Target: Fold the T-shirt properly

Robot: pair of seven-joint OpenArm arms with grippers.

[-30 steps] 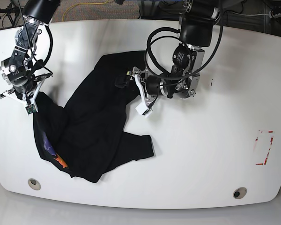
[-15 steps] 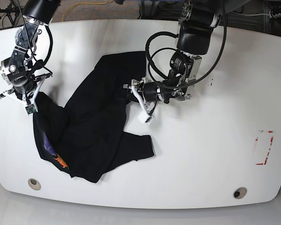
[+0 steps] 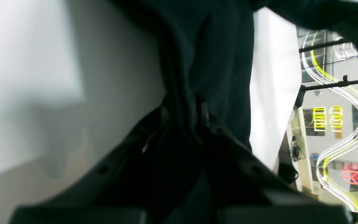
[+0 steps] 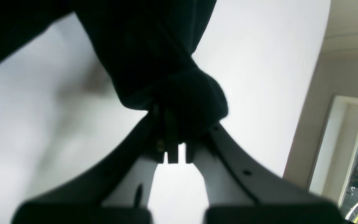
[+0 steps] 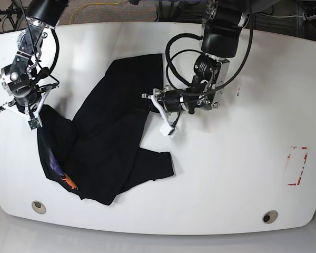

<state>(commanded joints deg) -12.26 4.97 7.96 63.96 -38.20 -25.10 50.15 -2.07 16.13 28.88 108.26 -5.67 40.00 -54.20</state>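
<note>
While the black T-shirt [image 5: 102,147] lies crumpled across the white table [image 5: 226,174], both arms have cloth pinched. Right gripper [image 5: 36,112], at the base view's left, is clamped on a bunched corner of the shirt; its wrist view shows the fingers [image 4: 154,124] closed tight, with a dark wad of fabric [image 4: 185,102] bulging just past the tips and the rest of the garment running away from them over the table. From that pinch the shirt spreads below and away from the gripper, and a bit of orange and purple print [image 5: 63,174] shows at the low edge. Left gripper [image 5: 154,103], at the base view's right, lies sideways, low over the table, at the shirt's edge near its upper portion. Its wrist view shows the fingers [image 3: 163,124] narrowed on a vertical ridge of black cloth [image 3: 216,62] that runs straight ahead from the tips. White table sits to the left of that ridge, and more black cloth to its right. A red-marked rectangle [image 5: 296,166] is on the table well apart from both grippers.
</note>
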